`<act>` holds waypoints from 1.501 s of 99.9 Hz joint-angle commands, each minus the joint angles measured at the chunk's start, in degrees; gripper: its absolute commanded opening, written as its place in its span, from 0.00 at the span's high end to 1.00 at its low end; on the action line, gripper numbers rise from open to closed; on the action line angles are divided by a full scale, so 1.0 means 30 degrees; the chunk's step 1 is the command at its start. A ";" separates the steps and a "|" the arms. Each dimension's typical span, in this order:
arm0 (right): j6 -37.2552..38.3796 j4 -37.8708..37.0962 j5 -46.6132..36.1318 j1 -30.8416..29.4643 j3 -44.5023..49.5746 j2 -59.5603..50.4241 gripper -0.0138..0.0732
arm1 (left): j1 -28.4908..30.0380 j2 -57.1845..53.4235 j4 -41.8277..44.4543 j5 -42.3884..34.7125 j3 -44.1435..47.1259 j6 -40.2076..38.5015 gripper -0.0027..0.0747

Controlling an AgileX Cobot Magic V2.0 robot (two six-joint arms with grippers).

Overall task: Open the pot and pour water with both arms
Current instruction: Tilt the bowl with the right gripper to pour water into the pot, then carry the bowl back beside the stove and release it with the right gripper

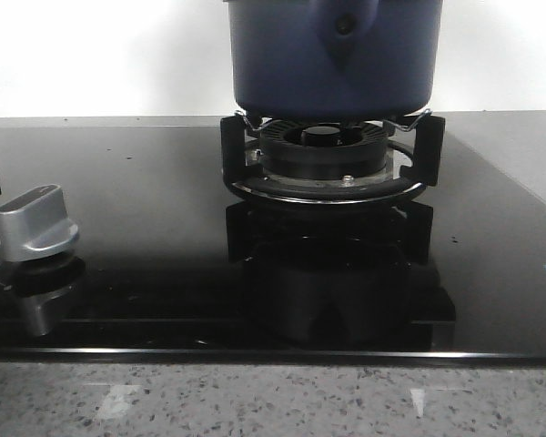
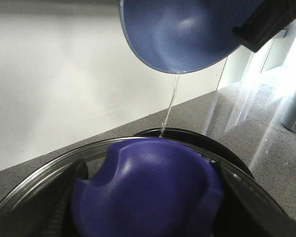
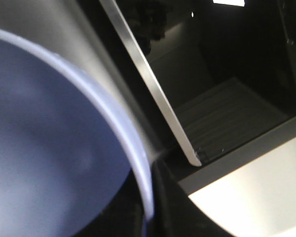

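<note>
A speckled grey stone worktop (image 1: 273,401) edge lies nearest, then a glossy black glass hob (image 1: 146,228) that mirrors everything on it. At its left stands a silver knob (image 1: 36,221). Beyond, a black cast burner (image 1: 326,155) with a ringed grate carries the pot (image 1: 332,55), dark navy, matte, straight-sided, with a teardrop handle mount facing forward; its top is cut off in the front view. In the left wrist view a glass lid (image 2: 34,180) with a smooth purple-blue knob (image 2: 148,192) fills the foreground, seemingly held by the left claw, though whether the claw is pinching it cannot be told. Above and past it, a lighter blue rounded bowl (image 2: 187,34) is tipped, and a thin clear stream of water (image 2: 170,106) falls toward the pot's dark rim (image 2: 187,133). The right claw is not visibly resolved either; its grip on the bowl cannot be told. The stream lands close to the rim, so a slight drift of the bowl would likely spill water onto the burner and hob. The lid, hanging just beside the stream, could catch the splash or slip.
</note>
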 commanded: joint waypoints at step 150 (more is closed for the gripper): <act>-0.0172 3.0721 0.1721 -1.8766 0.4805 -0.5987 0.90 | 0.0033 -0.0420 -0.2559 0.0999 -0.0598 -0.0050 0.56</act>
